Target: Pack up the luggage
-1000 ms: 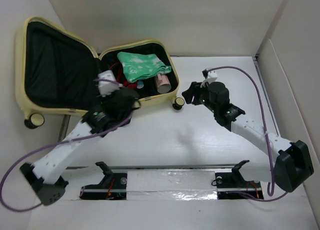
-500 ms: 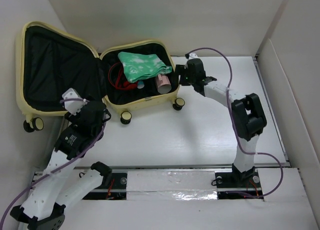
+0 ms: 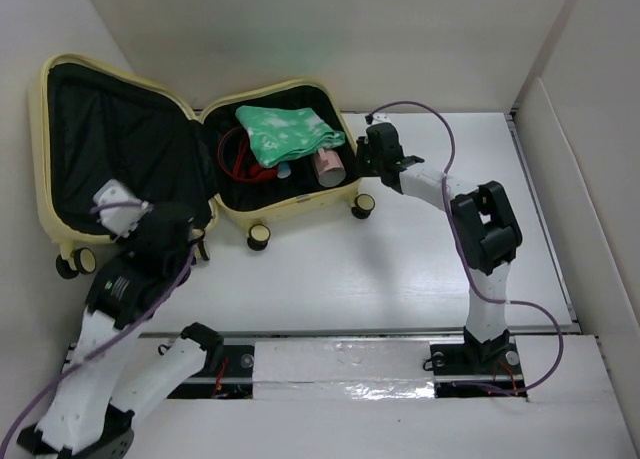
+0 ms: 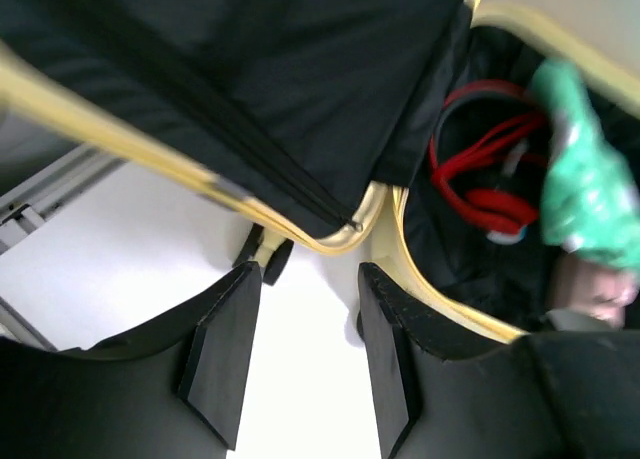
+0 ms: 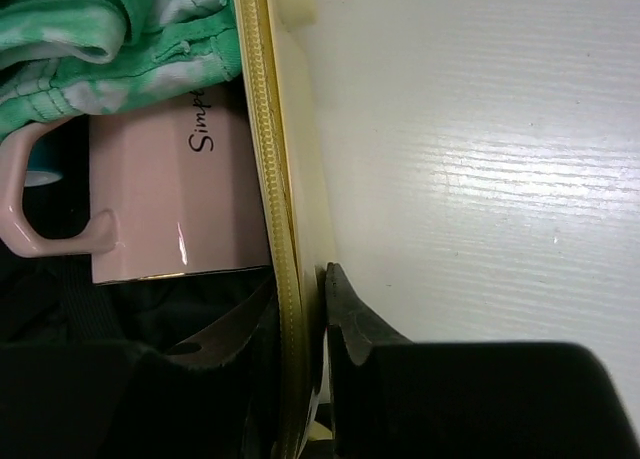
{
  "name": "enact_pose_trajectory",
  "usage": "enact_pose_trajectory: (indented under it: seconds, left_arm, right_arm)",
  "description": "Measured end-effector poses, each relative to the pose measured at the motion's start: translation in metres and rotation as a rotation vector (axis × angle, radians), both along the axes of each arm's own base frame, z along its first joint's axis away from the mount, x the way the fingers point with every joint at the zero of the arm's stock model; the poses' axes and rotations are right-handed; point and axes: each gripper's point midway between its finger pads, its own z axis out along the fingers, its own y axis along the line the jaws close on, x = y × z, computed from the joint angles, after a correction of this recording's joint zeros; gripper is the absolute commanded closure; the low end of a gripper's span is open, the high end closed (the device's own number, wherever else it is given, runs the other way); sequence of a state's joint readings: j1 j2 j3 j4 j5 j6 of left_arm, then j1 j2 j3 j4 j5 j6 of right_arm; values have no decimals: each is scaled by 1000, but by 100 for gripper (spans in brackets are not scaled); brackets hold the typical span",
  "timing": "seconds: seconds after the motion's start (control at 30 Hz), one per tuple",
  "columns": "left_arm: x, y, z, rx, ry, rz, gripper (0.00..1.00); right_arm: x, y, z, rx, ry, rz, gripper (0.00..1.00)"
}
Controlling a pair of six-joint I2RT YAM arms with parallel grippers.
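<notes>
the luggage (image 3: 300,203) lies open on the surface (image 3: 420,269), its lid (image 3: 110,149) tipped up on its left side and its base half already loaded with a green cloth (image 5: 110,39), a pink mug (image 5: 170,199) and a pair of red headphones (image 4: 485,164), so the step in hand looks like bringing the lid over to shut it. the right gripper (image 5: 300,301) straddles the luggage's right-hand rim, one finger inside by the mug and one outside, and it seems clamped on that wall, though the contact itself is hard to read in the wrist view. the left gripper (image 4: 308,279) hangs at the lid's near corner with its fingers apart and only bare surface between them. to do this well, the right grip should pin the base so it cannot roll on its wheels (image 3: 258,237), while the left takes the lid's edge squarely and swings it in an arc about the hinge. the cloth rides above the rim and may need tucking, or it could catch in the zip.
</notes>
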State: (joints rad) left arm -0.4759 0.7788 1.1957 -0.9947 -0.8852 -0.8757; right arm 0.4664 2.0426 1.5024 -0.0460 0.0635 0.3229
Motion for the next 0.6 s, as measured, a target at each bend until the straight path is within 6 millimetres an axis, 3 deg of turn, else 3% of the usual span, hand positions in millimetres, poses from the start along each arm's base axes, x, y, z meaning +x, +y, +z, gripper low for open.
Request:
enact_pose_trajectory:
  seconds: [0.1,0.17,0.23,0.33,0.43,0.5,0.6]
  left_arm:
    - [-30,20,10,-27,-70,35,52]
    - [-32,23,16,-19,-60,48,47]
    - [-14,13,15,1,-3,45,47]
    - [33,-17,2,1,72,12,46]
    - [64,-35,-25,-15,149,-33,45]
    - [65,-18,-29,-16,171,-7,45]
    - [59,22,-10,-31,113,70,47]
  right_arm:
    - [-4,-1,1,7,-7,4,100]
    - [-7,-2,1,4,-7,8,100]
    - [-11,-2,1,-8,-6,16,100]
    - [-17,0,0,-30,-1,32,100]
    - [-21,3,0,-62,5,53,100]
    - [-25,7,-1,-105,13,71,100]
    - [-33,17,-2,-159,16,100,100]
